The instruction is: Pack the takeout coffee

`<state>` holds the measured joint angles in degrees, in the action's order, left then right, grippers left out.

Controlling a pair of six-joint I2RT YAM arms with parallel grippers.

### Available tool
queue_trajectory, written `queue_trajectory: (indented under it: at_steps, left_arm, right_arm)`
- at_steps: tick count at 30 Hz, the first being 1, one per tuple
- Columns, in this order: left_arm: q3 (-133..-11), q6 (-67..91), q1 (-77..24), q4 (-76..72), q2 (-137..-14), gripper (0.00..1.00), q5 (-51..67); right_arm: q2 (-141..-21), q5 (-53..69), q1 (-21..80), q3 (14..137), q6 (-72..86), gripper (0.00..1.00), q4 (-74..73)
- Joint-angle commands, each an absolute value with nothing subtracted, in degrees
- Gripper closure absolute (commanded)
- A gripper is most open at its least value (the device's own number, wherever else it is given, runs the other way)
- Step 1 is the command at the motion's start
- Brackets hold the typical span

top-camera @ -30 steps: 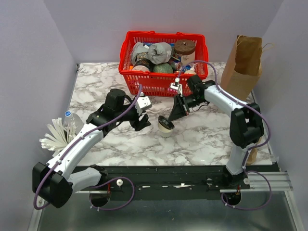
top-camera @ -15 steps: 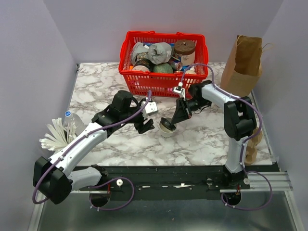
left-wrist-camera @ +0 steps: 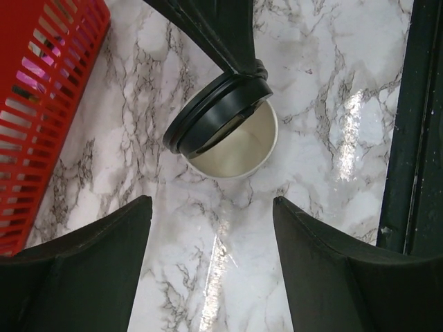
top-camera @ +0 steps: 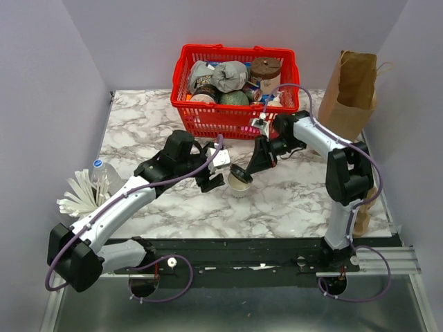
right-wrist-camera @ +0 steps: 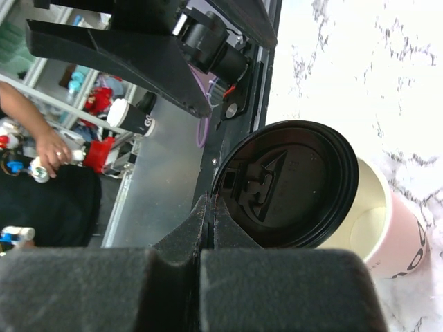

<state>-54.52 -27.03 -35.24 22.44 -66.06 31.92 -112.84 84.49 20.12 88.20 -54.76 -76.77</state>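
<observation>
At the desk's (top-camera: 138,131) left edge lie a fan of white sticks (top-camera: 77,196), too small to name, and beside them an upright blue-capped water bottle (top-camera: 101,173).

Toward the middle of the desk, the left claw (top-camera: 216,177) is spread wide just left of the takeout coffee cup (top-camera: 240,185), holding nothing; in its wrist view both fingers (left-wrist-camera: 90,256) frame bare marble short of the cup.

The cup stands upright on the marble. Its black lid (top-camera: 238,171) is tilted, one side just above the rim and the cream inside showing. The right claw (right-wrist-camera: 208,216), pressed together, pinches the lid's edge.

At the far edge sits a red basket (top-camera: 208,121) full of goods, among them a brown-lidded tub (top-camera: 266,69). A brown paper bag (top-camera: 353,93) stands at the far right corner.
</observation>
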Motion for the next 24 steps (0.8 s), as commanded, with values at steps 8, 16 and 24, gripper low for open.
queue_trajectory:
  at_steps: [8,16,24]
  left_arm:
    - [-59.5,-43.2,-38.5,22.2,-67.4,0.21,34.6]
    - [-60.1,-45.7,-39.9,21.4,-71.4,0.21,36.2]
    - [-58.4,-43.9,-40.9,17.8,-72.7,0.22,34.5]
  right_arm:
    - [-107.5,94.5,20.2,88.1,-58.4,0.99,-87.5]
    - [-109.3,95.8,20.4,86.1,-58.5,0.99,-87.5]
    - [-109.9,96.0,20.3,86.4,-60.7,0.99,-87.6]
